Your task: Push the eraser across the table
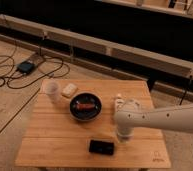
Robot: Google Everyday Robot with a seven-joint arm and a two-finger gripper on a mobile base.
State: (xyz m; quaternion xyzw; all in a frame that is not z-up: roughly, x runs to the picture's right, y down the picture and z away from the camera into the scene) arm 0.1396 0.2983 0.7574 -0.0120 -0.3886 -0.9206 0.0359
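The eraser (101, 147), a flat black rectangular block, lies near the front edge of the light wooden table (55, 137). My white arm reaches in from the right, and the gripper (123, 136) hangs down just right of the eraser, close above the tabletop. A small gap separates it from the eraser's right end. The gripper is slightly open, most likely with something small in it.
A round black bowl (86, 107) with something red in it sits mid-table. Behind it to the left are a clear cup (53, 90) and a small cream block (68, 90). A small white object (119, 101) lies right of the bowl. Cables and a dark box (26, 66) lie on the floor at left.
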